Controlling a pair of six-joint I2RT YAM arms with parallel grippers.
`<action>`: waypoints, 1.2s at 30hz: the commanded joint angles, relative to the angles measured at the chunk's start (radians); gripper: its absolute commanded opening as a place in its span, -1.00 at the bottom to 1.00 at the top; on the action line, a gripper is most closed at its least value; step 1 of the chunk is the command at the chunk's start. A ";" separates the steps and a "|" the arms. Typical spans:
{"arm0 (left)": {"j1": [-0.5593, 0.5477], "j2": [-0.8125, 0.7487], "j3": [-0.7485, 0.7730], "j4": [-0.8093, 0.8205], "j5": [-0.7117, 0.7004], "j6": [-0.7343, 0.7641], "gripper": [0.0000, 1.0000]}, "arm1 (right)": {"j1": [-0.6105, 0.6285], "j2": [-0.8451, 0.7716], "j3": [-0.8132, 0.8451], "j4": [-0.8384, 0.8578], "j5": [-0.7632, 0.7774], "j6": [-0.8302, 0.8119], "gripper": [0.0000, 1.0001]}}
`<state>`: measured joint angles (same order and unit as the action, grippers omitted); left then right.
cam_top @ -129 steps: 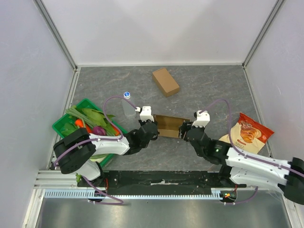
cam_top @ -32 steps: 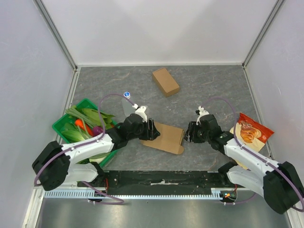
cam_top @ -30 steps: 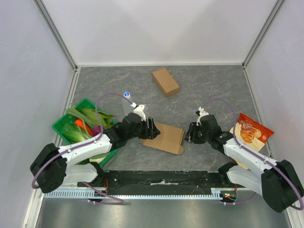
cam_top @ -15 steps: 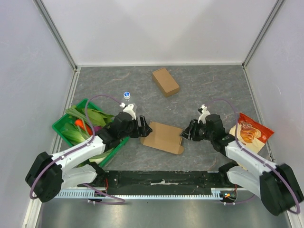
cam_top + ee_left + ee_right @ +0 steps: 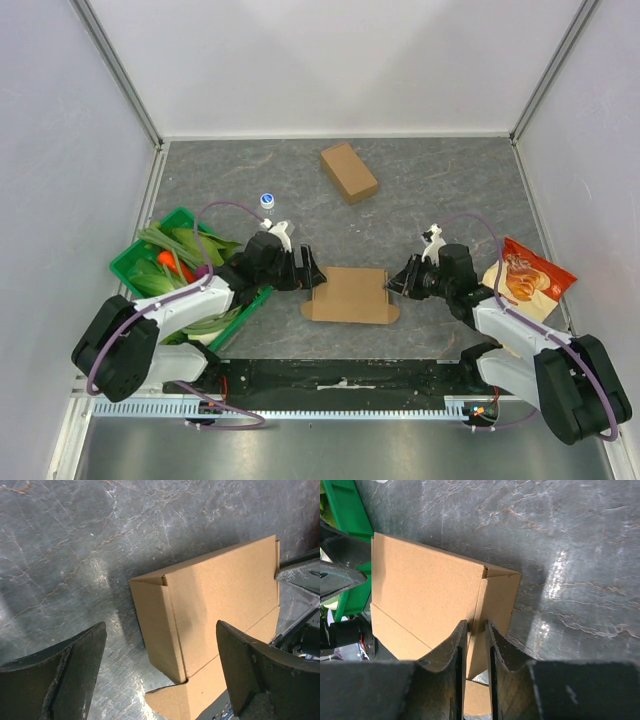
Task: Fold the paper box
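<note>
The table point(image 5: 450, 190) has a dark grey top with pale lines in it, like stone. A brown paper box point(image 5: 350, 295) lies on it in the near middle. Another brown box point(image 5: 349, 172), all closed up, lies at the far middle, well apart from the first. On the left sits a green basket point(image 5: 183, 213) full of vegetables. A little bottle point(image 5: 267, 201) with a blue cap stands just beside it. A snack bag point(image 5: 525, 280) lies on the right.

Paper box point(image 5: 350, 295): plain brown cardboard, lay broad face up on the table point(image 5: 440, 180) toward 6 o'clock, creased end panels at 3 and 9 o'clock.
</note>
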<state>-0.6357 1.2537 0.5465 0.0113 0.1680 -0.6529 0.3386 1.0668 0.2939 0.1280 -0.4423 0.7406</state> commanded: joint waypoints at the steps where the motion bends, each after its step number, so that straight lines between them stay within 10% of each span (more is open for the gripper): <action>1: 0.004 0.027 0.007 0.067 0.080 -0.001 0.94 | -0.042 -0.014 -0.045 -0.045 0.017 -0.040 -0.50; 13: 0.002 0.117 -0.080 0.393 0.321 -0.148 0.92 | -0.078 -0.011 -0.050 -0.047 0.001 -0.053 -0.52; 17: 0.002 0.191 -0.105 0.548 0.381 -0.278 0.46 | -0.079 -0.001 -0.026 -0.053 -0.021 -0.082 -0.42; 20: 0.002 0.141 -0.122 0.520 0.335 -0.295 0.25 | -0.047 -0.072 0.072 -0.204 0.055 -0.184 0.00; 23: 0.004 0.060 -0.112 0.414 0.277 -0.303 0.05 | 0.142 -0.203 0.246 -0.414 0.356 -0.280 0.70; 26: 0.010 0.027 -0.074 0.321 0.283 -0.320 0.03 | 0.322 -0.182 0.384 -0.499 0.465 -0.418 0.96; 31: 0.065 0.046 -0.002 0.172 0.379 -0.439 -0.21 | 0.823 -0.047 0.510 -0.554 0.823 -0.631 0.96; 36: 0.149 0.062 0.027 0.053 0.537 -0.482 -0.15 | 1.036 0.047 0.524 -0.510 1.002 -0.719 0.96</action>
<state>-0.5343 1.3025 0.5373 0.1730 0.5453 -1.0409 1.2953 1.0519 0.7971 -0.3328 0.2962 0.1612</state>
